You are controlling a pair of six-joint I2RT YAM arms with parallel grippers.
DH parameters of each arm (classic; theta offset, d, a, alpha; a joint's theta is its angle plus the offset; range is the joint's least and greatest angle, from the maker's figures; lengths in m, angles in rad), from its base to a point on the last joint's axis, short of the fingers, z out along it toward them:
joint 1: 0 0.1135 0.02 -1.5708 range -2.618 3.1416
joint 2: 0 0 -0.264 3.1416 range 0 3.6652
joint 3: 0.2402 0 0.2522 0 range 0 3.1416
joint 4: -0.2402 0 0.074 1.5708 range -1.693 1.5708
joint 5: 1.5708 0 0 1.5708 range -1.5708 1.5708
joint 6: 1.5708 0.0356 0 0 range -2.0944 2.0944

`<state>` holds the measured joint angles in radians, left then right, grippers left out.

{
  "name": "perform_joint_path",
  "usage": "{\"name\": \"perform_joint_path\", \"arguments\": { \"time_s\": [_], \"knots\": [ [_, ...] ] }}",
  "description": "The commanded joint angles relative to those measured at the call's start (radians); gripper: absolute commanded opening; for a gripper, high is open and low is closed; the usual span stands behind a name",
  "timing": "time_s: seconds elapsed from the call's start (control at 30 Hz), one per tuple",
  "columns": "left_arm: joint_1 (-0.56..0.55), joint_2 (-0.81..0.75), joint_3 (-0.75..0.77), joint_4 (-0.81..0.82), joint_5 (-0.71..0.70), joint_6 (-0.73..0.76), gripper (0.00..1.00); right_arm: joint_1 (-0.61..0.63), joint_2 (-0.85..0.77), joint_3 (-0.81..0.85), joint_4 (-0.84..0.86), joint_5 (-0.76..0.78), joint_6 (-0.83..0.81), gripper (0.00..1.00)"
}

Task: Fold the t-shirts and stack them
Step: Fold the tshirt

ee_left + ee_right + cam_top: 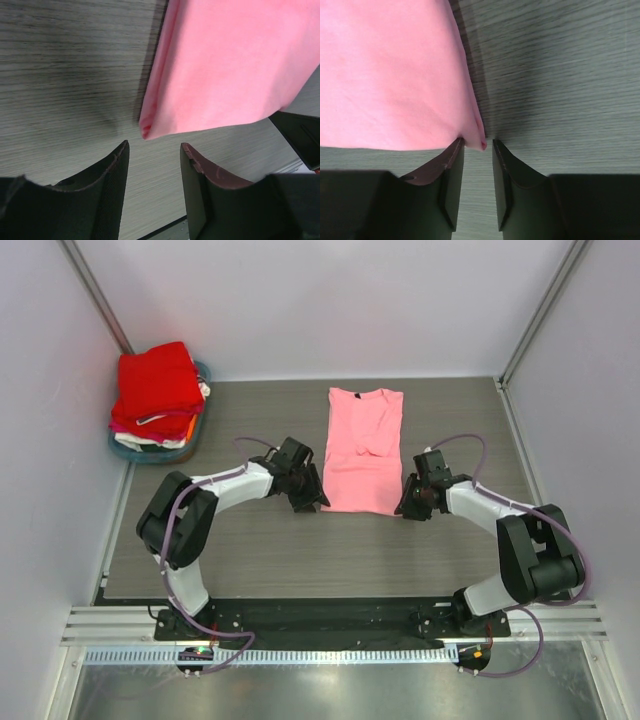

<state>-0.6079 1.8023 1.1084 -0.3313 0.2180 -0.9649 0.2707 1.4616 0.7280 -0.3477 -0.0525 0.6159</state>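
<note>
A light pink t-shirt lies on the table, folded into a long strip with its neck at the far end. My left gripper is at its near left corner. In the left wrist view that gripper is open, and the pink t-shirt ends just beyond the fingertips without touching them. My right gripper is at the near right corner. Seen from the right wrist, this gripper is open by a narrow gap, and the corner of the pink t-shirt pokes between the fingertips, against the left one.
A pile of folded t-shirts with a bright red one on top sits in a teal tray at the far left corner. White walls and metal posts bound the wood-grain table.
</note>
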Motion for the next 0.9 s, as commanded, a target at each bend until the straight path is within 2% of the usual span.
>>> {"name": "perform_joint_path", "arguments": {
  "time_s": [0.0, 0.07, 0.1, 0.2, 0.33, 0.43, 0.57, 0.63, 0.67, 0.87],
  "knots": [
    [-0.007, 0.006, 0.004, 0.035, -0.035, 0.002, 0.46, -0.002, 0.028, 0.021, 0.042, 0.011, -0.030, 0.34],
    [-0.009, 0.014, 0.002, 0.034, -0.042, 0.002, 0.45, -0.002, 0.040, 0.025, 0.042, 0.013, -0.034, 0.30],
    [-0.010, 0.015, 0.002, 0.035, -0.042, 0.002, 0.44, -0.002, 0.042, 0.025, 0.044, 0.010, -0.038, 0.23],
    [-0.015, 0.026, 0.004, 0.035, -0.049, 0.002, 0.43, -0.002, 0.040, 0.024, 0.044, 0.000, -0.050, 0.15],
    [-0.023, 0.048, 0.014, 0.037, -0.054, 0.002, 0.41, -0.002, 0.031, 0.021, 0.044, -0.003, -0.051, 0.10],
    [-0.026, 0.069, 0.028, 0.041, -0.057, 0.002, 0.37, -0.002, 0.028, 0.022, 0.042, -0.007, -0.051, 0.06],
    [-0.035, 0.086, 0.034, 0.044, -0.068, -0.001, 0.22, -0.002, 0.023, 0.027, 0.039, -0.018, -0.051, 0.01],
    [-0.039, 0.083, 0.025, 0.046, -0.069, -0.003, 0.05, -0.002, 0.014, 0.025, 0.033, -0.021, -0.051, 0.01],
    [-0.044, 0.080, 0.021, 0.044, -0.069, -0.005, 0.00, -0.002, 0.006, 0.024, 0.018, -0.027, -0.051, 0.01],
    [-0.053, -0.017, -0.054, 0.044, -0.055, -0.006, 0.00, -0.002, -0.121, -0.027, -0.088, -0.015, -0.059, 0.01]
  ]
}}
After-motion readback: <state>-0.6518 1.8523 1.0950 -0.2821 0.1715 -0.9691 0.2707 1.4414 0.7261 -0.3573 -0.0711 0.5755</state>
